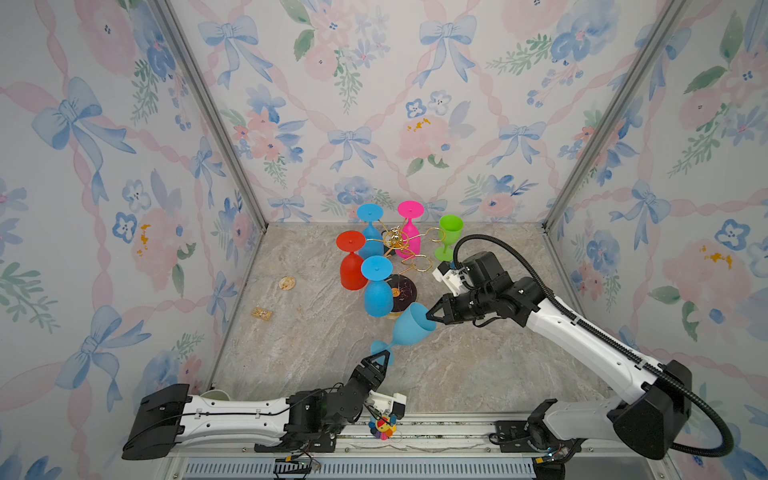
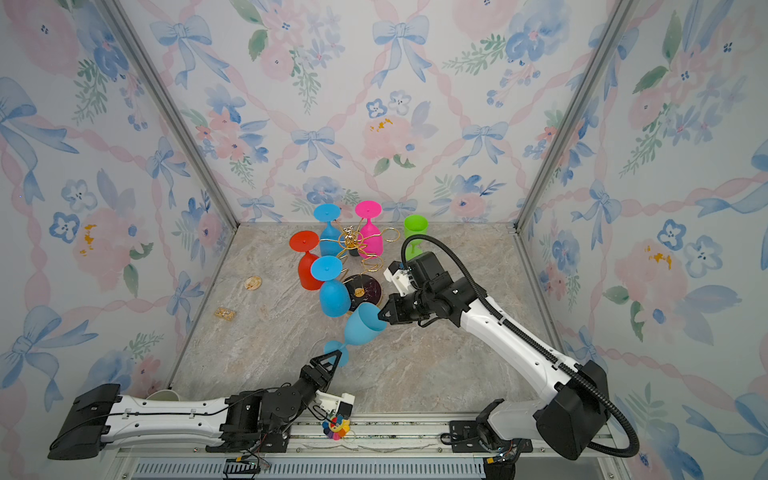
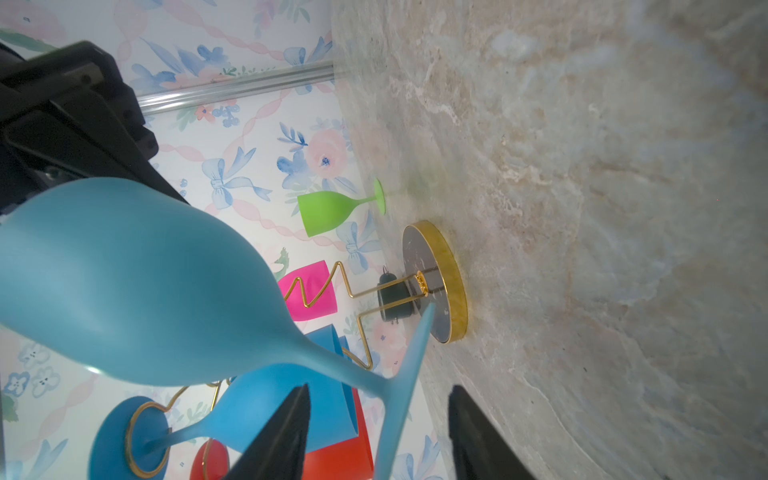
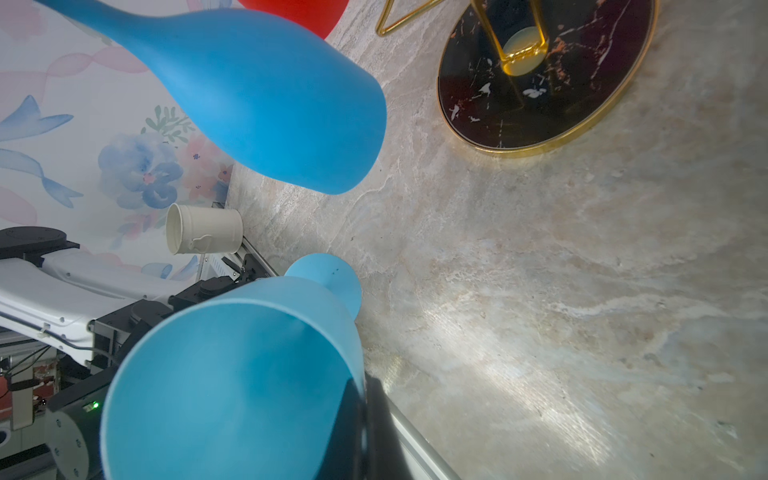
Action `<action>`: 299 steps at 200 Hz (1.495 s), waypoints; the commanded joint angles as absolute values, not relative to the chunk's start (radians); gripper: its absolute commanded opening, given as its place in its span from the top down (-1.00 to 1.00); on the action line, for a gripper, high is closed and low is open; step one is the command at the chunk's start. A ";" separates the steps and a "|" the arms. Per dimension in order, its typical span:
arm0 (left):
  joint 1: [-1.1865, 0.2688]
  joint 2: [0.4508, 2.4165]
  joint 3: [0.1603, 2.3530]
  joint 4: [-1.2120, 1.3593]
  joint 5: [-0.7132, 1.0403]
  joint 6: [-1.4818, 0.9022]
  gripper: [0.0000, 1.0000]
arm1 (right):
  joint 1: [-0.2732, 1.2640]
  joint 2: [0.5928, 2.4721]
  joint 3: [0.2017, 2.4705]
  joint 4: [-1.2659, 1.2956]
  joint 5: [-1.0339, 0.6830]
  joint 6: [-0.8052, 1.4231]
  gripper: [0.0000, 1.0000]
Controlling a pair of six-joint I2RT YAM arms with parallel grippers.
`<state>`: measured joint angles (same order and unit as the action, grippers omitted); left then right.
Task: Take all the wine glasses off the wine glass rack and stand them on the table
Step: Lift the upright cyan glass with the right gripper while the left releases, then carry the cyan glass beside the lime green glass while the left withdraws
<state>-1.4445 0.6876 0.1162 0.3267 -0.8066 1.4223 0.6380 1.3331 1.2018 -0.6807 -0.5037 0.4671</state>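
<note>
Our right gripper [image 1: 429, 316] pinches the rim of the sky-blue wine glass [image 1: 409, 330]; our left gripper [image 1: 383, 356] gapes astride its foot. The gold wire rack [image 1: 405, 291] crowds close.

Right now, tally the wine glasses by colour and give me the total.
Blue: 3, the back blue glass, the front blue glass and the paler blue glass off the rack
Red: 1, the red glass
Pink: 1, the pink glass
Green: 1, the green glass
Total: 6
</note>
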 commanded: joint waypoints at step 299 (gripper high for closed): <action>-0.981 0.614 0.583 -0.175 -0.481 -0.164 -0.75 | 0.137 1.596 1.649 -0.847 0.127 0.173 1.00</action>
<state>-1.0515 0.6342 0.5945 -0.1509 -0.5571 -0.0856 0.1631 1.5280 1.5703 -0.8963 0.1196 0.1890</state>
